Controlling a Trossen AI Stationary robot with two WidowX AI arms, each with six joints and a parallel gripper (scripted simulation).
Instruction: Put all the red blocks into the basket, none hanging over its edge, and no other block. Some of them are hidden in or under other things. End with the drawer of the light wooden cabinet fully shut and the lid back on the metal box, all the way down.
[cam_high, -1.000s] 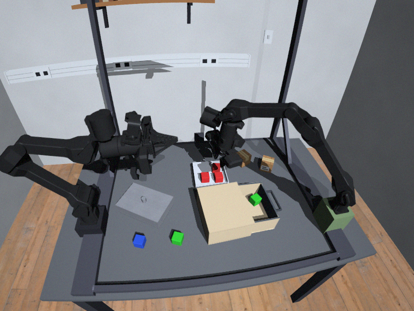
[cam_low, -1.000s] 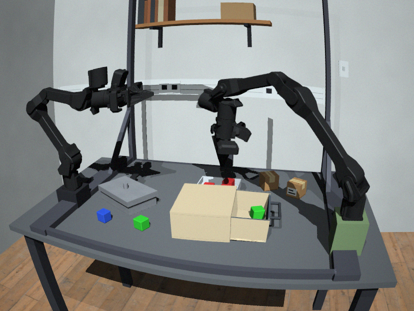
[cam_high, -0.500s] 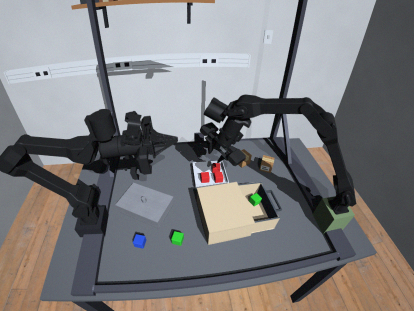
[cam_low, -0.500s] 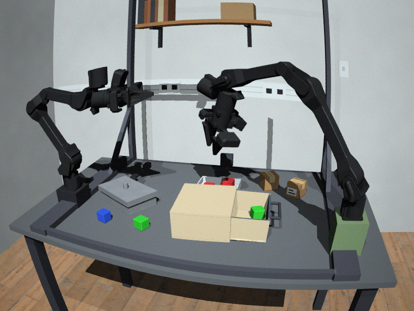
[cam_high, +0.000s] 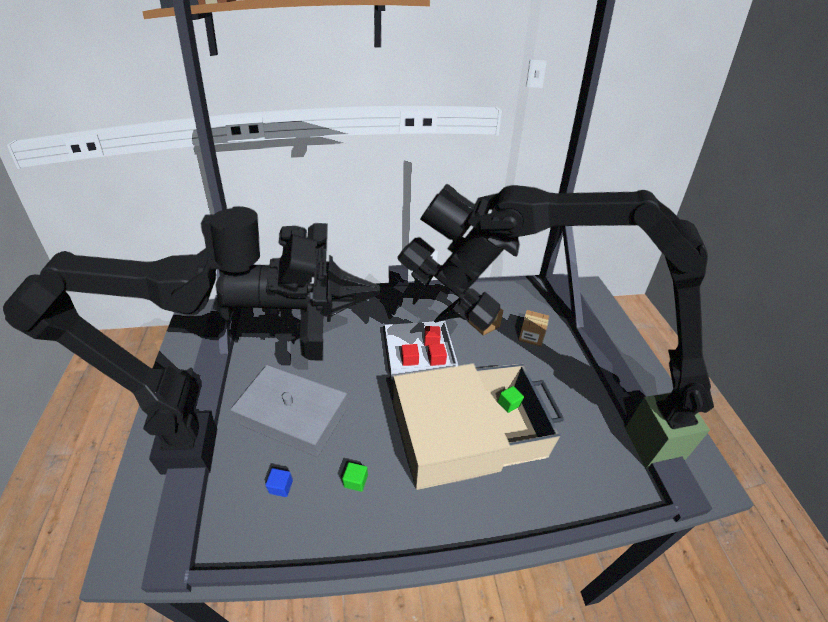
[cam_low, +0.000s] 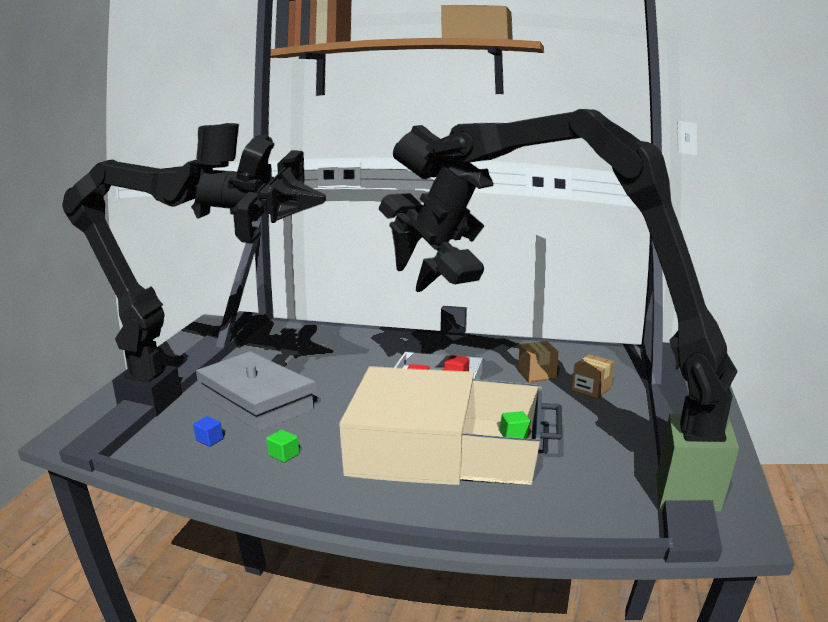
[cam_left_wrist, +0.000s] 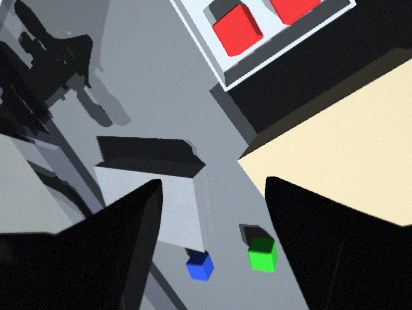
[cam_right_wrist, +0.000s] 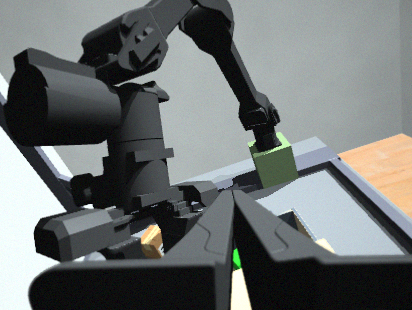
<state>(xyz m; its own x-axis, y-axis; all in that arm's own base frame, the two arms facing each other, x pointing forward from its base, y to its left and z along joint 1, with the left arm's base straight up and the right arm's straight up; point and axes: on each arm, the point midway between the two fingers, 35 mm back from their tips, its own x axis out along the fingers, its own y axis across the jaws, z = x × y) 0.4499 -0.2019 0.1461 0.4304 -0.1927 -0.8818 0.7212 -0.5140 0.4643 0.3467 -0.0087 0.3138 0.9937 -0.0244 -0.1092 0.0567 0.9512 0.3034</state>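
Observation:
The white basket (cam_high: 394, 340) (cam_left_wrist: 200, 47) holds three red blocks (cam_high: 409, 354) (cam_high: 436, 353) (cam_high: 432, 336). My left gripper (cam_low: 409, 279) (cam_left_wrist: 214, 187) is open and empty, tilted high above the table. My right gripper (cam_high: 378, 289) (cam_low: 323, 198) (cam_right_wrist: 231, 199) is shut and empty, pointing sideways high at the picture's left. The light wooden cabinet (cam_high: 445, 415) (cam_low: 401, 428) has its drawer (cam_high: 532, 449) (cam_low: 498, 458) pulled out, with a green block (cam_high: 511, 399) (cam_low: 514, 425) inside. A grey lid (cam_high: 304, 415) (cam_low: 267, 384) covers the metal box (cam_low: 291, 409); a dark gap shows below its edge. The box's inside is hidden.
A blue block (cam_high: 279, 481) (cam_low: 208, 431) (cam_left_wrist: 200, 267) and another green block (cam_high: 355, 476) (cam_low: 282, 445) (cam_left_wrist: 263, 256) lie before the metal box. Two cardboard boxes (cam_high: 533, 328) (cam_low: 538, 361) stand behind the drawer. The drawer handle (cam_high: 550, 401) (cam_low: 552, 421) sticks out to the right.

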